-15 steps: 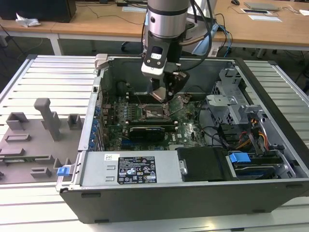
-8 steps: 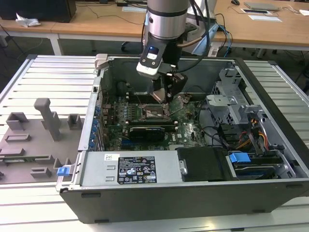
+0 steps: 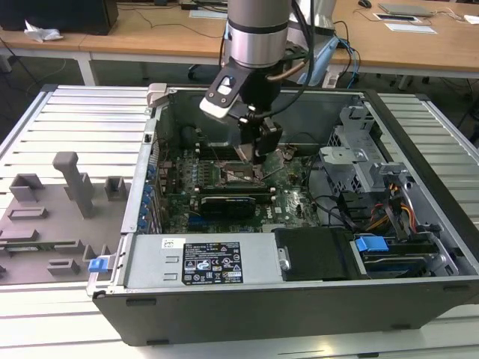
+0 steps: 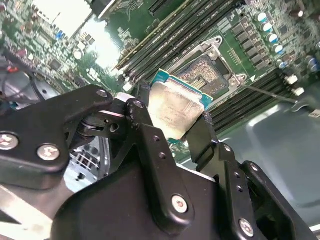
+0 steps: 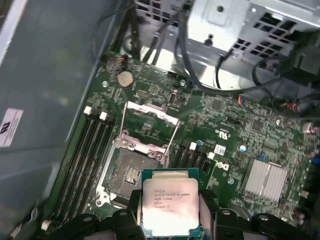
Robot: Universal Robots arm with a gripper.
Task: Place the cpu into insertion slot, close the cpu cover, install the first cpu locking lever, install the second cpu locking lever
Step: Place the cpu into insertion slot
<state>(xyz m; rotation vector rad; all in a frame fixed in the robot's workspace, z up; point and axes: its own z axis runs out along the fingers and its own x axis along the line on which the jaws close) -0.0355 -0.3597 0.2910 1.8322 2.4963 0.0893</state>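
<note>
Gripper clamped on the cpu by two opposite edges, chip flat between the fingertips, metal face toward the first wrist view. Held just over the bare insertion slot, not yet seated (cpu cover tilted up beyond the slot, clear of the path). Judged best: keep chip level, square its edges to the slot's rim, lower straight, no sliding across the contacts.

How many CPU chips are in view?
1. The cpu is held by the gripper above the open insertion slot, cpu cover raised. Others could be hidden.
</note>
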